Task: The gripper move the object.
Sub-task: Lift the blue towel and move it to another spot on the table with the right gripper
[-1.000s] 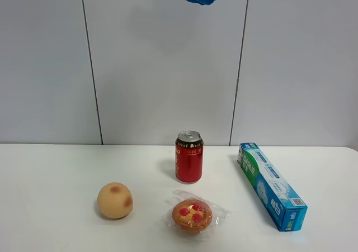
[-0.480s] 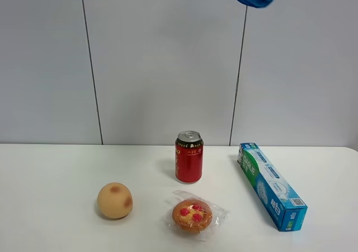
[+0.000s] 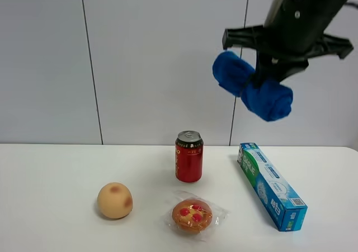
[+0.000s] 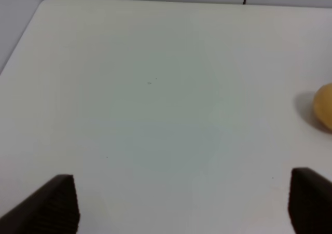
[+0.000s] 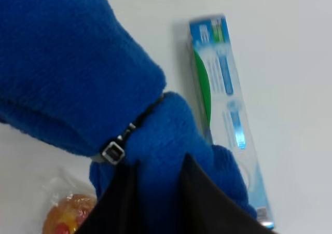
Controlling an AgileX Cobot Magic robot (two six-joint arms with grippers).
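Note:
My right gripper is shut on a rolled blue fleece cloth and holds it high in the air, to the right of the red can and above the blue box. In the right wrist view the cloth fills most of the picture, pinched between the dark fingers. My left gripper is open and empty over bare white table; only its two dark fingertips show. It is out of the exterior high view.
On the white table lie a peach-coloured ball, also at the edge of the left wrist view, and a wrapped tart. The long blue and green box shows below the cloth.
The blue cloth has come down and to the right from the top edge of the view. The right arm and gripper holding it are now visible.

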